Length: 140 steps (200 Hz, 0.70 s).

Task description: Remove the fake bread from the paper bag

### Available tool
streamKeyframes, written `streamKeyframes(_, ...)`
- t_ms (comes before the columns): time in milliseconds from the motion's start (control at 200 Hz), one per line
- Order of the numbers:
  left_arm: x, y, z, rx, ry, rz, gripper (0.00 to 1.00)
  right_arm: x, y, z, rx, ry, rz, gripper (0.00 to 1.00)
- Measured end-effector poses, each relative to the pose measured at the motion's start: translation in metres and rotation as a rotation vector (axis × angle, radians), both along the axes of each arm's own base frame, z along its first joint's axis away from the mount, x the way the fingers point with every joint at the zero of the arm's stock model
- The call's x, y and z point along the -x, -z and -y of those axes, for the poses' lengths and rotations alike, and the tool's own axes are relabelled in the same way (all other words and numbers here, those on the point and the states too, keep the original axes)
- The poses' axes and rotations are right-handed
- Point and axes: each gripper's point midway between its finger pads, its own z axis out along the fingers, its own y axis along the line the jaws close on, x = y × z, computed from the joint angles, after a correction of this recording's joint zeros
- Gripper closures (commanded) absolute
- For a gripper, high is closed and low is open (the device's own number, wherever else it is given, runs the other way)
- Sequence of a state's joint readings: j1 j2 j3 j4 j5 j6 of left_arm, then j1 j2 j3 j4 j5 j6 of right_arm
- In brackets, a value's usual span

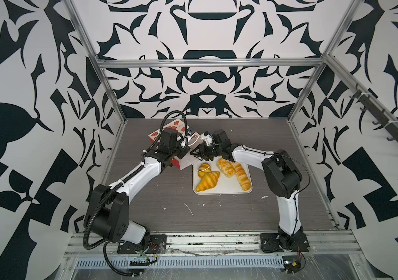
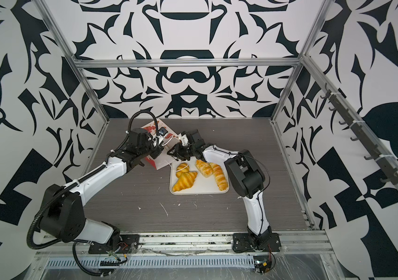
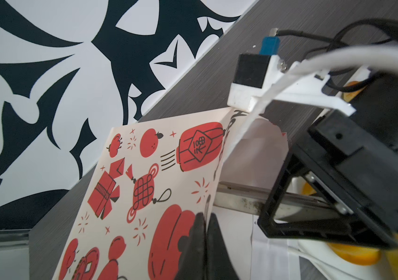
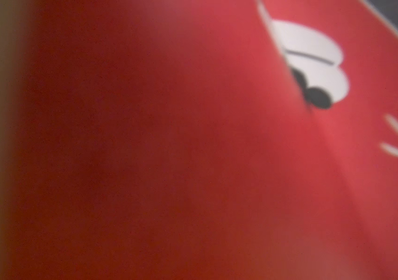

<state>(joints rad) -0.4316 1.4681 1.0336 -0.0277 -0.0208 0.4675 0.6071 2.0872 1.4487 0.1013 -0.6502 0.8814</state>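
Left gripper (image 3: 205, 215) pinched together on the paper bag (image 3: 144, 169) edge. Bag sits just beside far-left corner of white tray (image 1: 222, 191). Right gripper (image 1: 197, 154) at the bag's tray-side end, just off the tray's far edge; apart or together, cannot tell. Four fake bread pieces on tray: croissant (image 1: 208, 182), smaller pastry (image 1: 204, 167) under a white string handle (image 1: 201, 170), braided piece (image 1: 226, 166), ridged loaf (image 1: 241, 178).

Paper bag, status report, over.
Left gripper shut on paper bag edge. Right gripper at bag, jaws unclear. Four fake bread pieces on tray; handle string over one.
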Motion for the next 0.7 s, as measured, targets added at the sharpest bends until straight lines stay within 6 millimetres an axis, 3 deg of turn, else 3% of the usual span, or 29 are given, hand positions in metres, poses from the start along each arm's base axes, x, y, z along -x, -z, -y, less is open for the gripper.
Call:
streamKeyframes(530,-0.006,0.001,0.001,0.028,-0.020,0.013,1.00,0.004,0.010,-0.004,0.010,-0.004,-0.050,0.60)
streamKeyframes(700,-0.009,-0.005,0.002,0.046,-0.021,0.036,1.00,0.011,0.024,-0.012,0.020,-0.029,-0.089,0.60)
